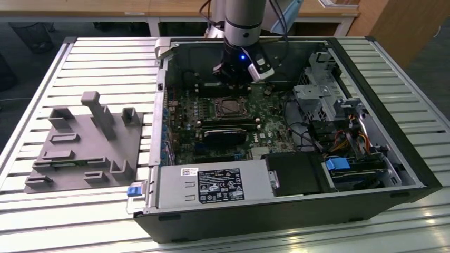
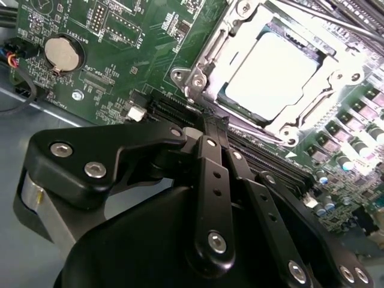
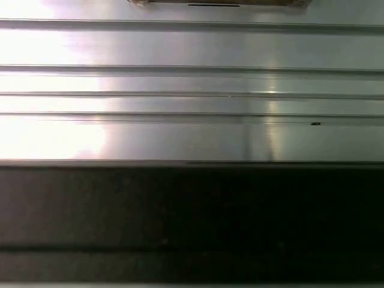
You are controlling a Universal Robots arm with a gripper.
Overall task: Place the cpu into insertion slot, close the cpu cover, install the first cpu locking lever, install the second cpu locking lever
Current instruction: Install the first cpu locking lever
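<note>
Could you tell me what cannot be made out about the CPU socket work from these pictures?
- Exterior view: the cpu cover and the levers are too small to judge whether they are latched.
- Second wrist view: glare washes out the cpu; the end effector hides the board beneath it.
- First wrist view: the slatted table gives no look at the socket.

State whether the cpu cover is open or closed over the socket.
Closed: the cpu cover lies flat around the cpu in the second wrist view.

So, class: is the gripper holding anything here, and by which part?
No: the gripper hangs empty above the silver-grey square cpu.
</note>
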